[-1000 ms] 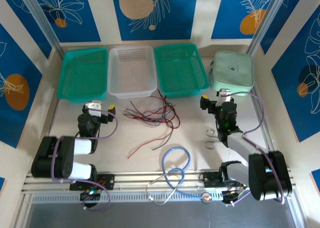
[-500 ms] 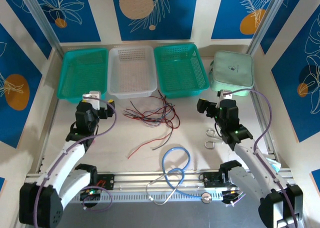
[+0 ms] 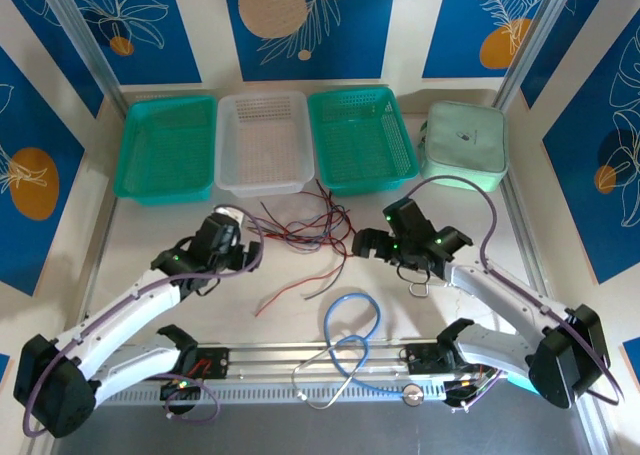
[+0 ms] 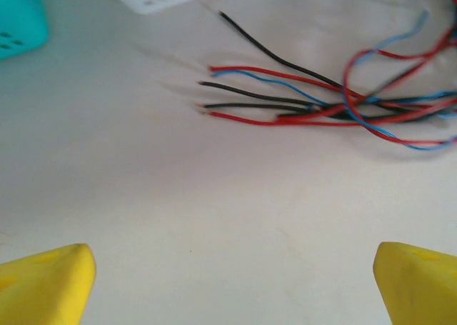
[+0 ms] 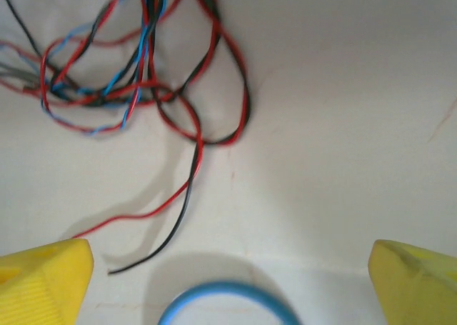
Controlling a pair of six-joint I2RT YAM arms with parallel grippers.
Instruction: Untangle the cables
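white tabletop holds the cables between the left end effector and right end effector, both wide open, empty.

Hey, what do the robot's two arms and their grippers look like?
The left arm and right arm have white links with black joints. A purple cord loops along each. The left gripper and right gripper are black with yellow fingertips.

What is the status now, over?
Left tool and right tool open, empty. Cables tangled on table, untouched. Blue tube loop near right tool, not blocking.
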